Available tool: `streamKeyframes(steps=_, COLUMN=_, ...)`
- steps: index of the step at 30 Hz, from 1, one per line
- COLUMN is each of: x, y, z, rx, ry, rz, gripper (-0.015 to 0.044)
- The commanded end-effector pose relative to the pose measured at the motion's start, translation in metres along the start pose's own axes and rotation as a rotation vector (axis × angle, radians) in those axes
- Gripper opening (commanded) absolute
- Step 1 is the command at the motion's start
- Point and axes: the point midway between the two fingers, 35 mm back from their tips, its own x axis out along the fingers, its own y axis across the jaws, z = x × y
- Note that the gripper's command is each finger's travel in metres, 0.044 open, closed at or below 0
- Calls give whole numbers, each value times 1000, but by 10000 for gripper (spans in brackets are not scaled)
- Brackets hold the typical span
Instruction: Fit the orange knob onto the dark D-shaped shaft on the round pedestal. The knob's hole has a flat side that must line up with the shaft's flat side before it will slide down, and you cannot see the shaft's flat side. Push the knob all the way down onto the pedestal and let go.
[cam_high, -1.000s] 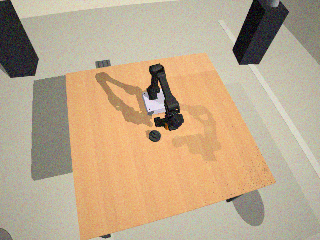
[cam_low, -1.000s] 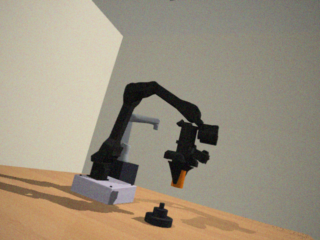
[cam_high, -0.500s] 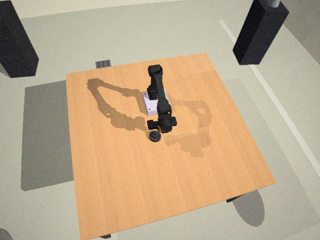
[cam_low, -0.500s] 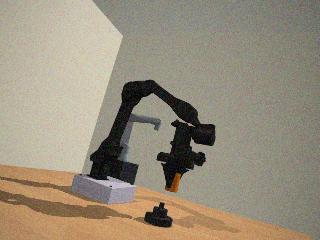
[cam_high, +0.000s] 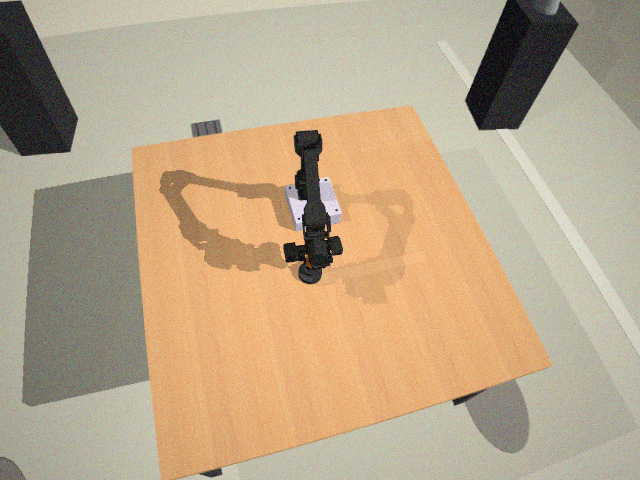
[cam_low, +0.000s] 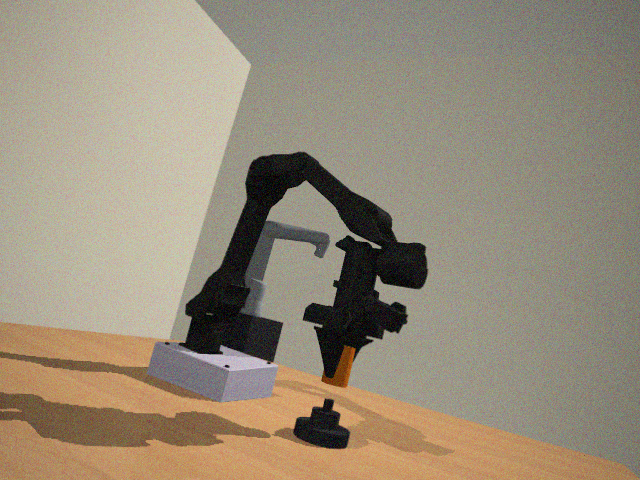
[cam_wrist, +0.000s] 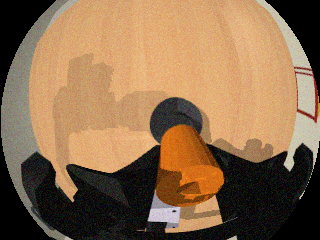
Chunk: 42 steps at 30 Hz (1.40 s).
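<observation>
The orange knob (cam_low: 345, 364) (cam_wrist: 186, 150) is held roughly upright between my fingers; only a sliver of it shows in the top view. My gripper (cam_low: 341, 369) is shut on it. The dark round pedestal (cam_high: 310, 276) (cam_low: 321, 435) (cam_wrist: 162, 117) stands on the table, with its thin shaft (cam_low: 328, 405) pointing up. In the exterior view the knob's lower end is above the shaft and a little to the right, with a visible gap between them. In the wrist view the knob overlaps the pedestal's near part and hides the shaft. The shaft's flat side cannot be seen.
The arm's white base block (cam_high: 332, 202) (cam_low: 249, 383) (cam_wrist: 165, 215) stands on the wooden table (cam_high: 232, 361) (cam_low: 77, 377) behind the pedestal. Arm shadows fall on both sides of it. A grey arm on a dark box (cam_low: 263, 335) shows behind my arm in the exterior view.
</observation>
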Motion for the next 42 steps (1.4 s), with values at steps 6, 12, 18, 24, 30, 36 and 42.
streamKeyframes(steps=6, x=24, y=-1, z=-1, rx=-2, ry=4, rz=3, gripper=0)
streamKeyframes(steps=12, x=20, y=-1, z=-1, rx=0, ry=4, rz=3, gripper=0)
streamKeyframes(steps=18, x=21, y=0, z=0, rx=0, ry=4, rz=3, gripper=0)
streamKeyframes(steps=24, x=23, y=0, z=-1, rx=0, ry=4, rz=3, gripper=0)
streamKeyframes(steps=30, x=25, y=0, z=-1, rx=0, ry=4, rz=3, gripper=0)
streamKeyframes(steps=36, x=26, y=0, z=-1, rx=0, ry=4, rz=3, gripper=0)
streamKeyframes(steps=42, x=27, y=0, z=-1, rx=-1, ry=4, rz=3, gripper=0)
